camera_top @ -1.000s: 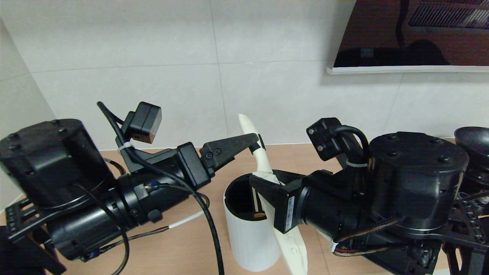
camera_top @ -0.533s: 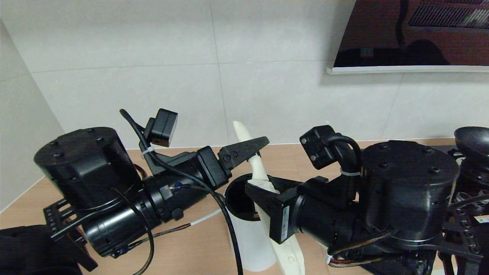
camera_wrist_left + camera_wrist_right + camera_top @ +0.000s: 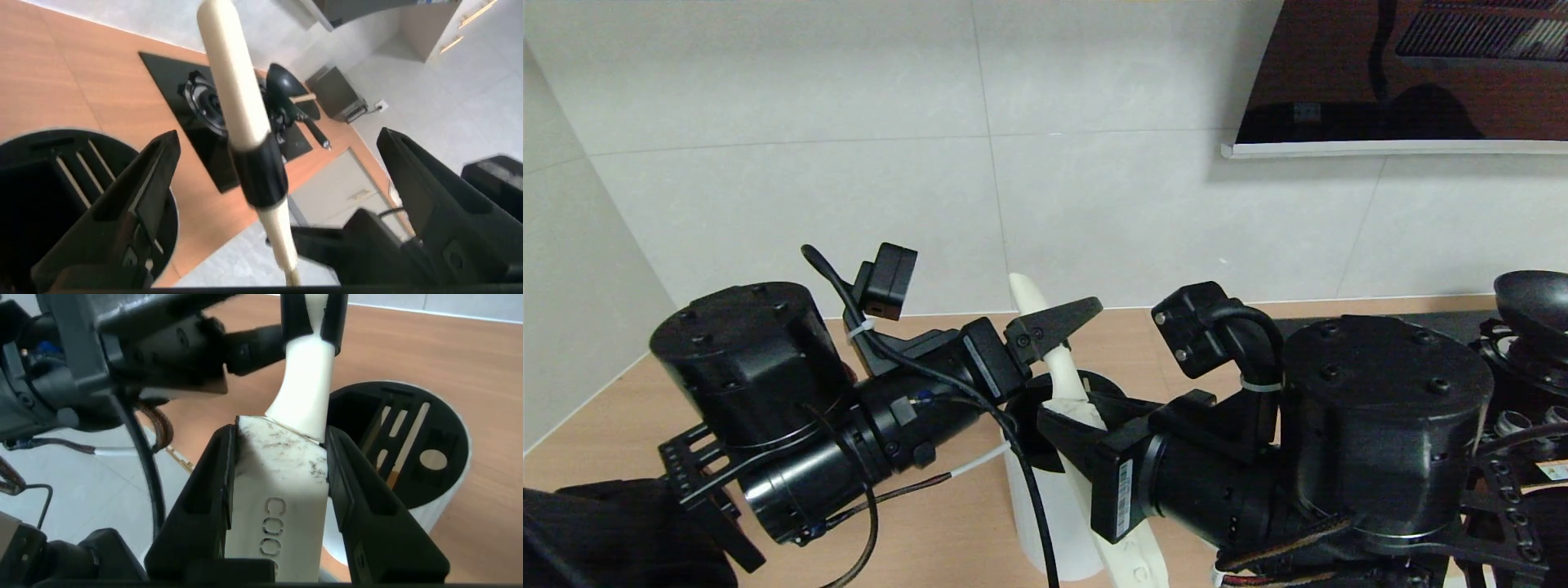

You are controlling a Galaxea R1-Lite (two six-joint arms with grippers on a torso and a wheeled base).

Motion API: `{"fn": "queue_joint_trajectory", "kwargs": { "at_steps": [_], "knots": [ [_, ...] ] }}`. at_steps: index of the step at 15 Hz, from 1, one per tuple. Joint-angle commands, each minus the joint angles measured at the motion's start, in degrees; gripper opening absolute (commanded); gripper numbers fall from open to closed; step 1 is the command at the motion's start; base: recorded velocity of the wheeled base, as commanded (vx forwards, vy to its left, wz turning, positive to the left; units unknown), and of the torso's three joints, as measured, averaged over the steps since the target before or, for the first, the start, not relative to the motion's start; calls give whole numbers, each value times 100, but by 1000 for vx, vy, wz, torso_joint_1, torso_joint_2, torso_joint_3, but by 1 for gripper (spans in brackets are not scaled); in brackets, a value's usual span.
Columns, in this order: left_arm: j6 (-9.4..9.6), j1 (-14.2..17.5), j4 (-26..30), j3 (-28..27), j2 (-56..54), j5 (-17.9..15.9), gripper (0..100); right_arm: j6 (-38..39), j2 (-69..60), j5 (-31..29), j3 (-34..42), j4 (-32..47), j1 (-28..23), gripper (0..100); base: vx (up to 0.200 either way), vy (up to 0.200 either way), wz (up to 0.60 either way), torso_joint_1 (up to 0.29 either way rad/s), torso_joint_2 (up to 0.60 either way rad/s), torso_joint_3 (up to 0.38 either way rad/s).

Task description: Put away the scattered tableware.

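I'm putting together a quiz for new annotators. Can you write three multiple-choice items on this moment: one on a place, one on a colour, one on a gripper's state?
1. Where does the white utensil holder stand?
A. on the wooden counter
B. on the stove
C. in a sink

2. What colour is the spatula?
A. black
B. cream
C. red

3. How is the left gripper?
A. shut on the handle
B. open, a finger on either side of the handle
C. holding a cup

Answers: A, since the wooden counter lies around the holder's base. B, since the blade and handle are cream. B, since there are gaps beside the handle, while the right gripper clamps the blade.
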Motion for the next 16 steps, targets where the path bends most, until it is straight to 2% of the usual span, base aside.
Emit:
{"fn": "queue_joint_trajectory", "kwargs": {
  "at_steps": [1,14,15,16],
  "knots": [
    [-2,-1,2,3,41,-1,0,2,5,5,21,-1,12,0,0,0,0,0,0,0],
    [-20,8,2,3,23,-10,0,2,-30,-3,21,-27,3,0,0,0,0,0,0,0],
    [-20,8,2,-6,15,-10,0,2,-30,-3,21,-27,3,100,0,0,0,0,0,0],
    [-37,8,2,3,6,-10,0,2,-30,-3,21,-36,-6,100,0,0,0,0,0,0]
  ]
}}
